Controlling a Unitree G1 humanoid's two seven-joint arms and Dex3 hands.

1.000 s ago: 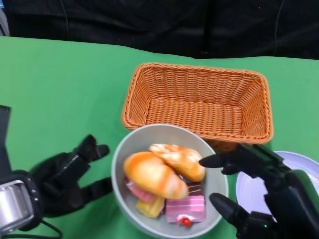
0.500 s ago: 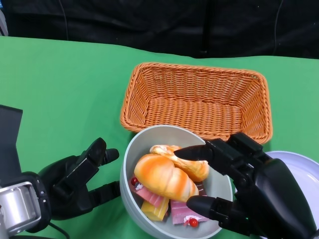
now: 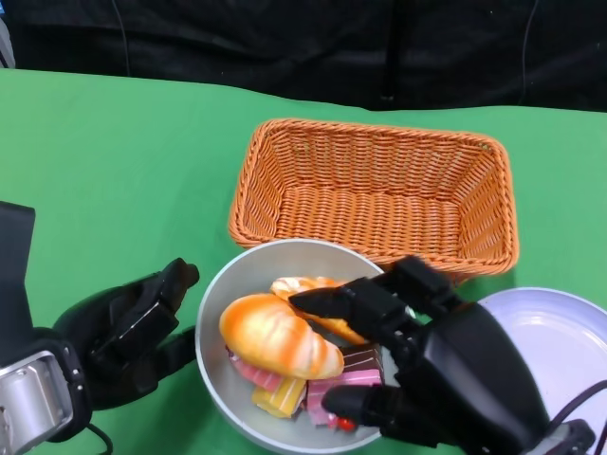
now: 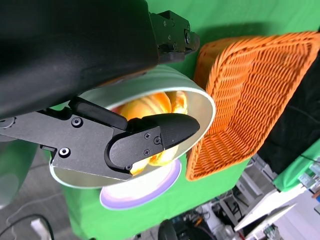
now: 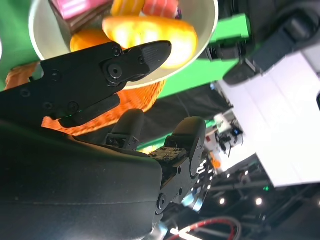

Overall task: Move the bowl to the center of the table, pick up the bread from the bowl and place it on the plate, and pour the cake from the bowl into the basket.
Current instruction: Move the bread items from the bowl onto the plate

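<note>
- The bowl point(image 3: 213, 313) is grey and stands on the green table point(image 3: 114, 161) near its front edge, just in front of the basket point(image 3: 375, 194); the bowl's far rim meets or overlaps the basket's near wall in the head view, and whether they touch cannot be told.
- Two pieces of bread lie in the bowl: a large orange bread point(image 3: 278, 336) on top towards the left, and a paler glazed bread point(image 3: 318, 305) behind it, partly hidden by the right hand.
- Under the bread lie cake pieces point(image 3: 285, 393) (pink, yellow and brown slices, one with a small red bead at the bowl's near side).
- The right hand point(image 3: 427, 365) reaches over the right half of the bowl with its fingers point(image 3: 327, 303) spread above the paler bread; it grasps nothing that the pictures show, and one lower finger lies at the near rim beside the cake.
- The left hand point(image 3: 123, 332) sits just beside the bowl's left wall, fingers apart; whether it touches the wall cannot be told.
- The plate point(image 3: 555, 332) is white with a lilac tint and sits at the table's front right, behind the right hand and right of the bowl.
- The basket is an orange wicker rectangle in the middle of the table, towards the far edge.
</note>
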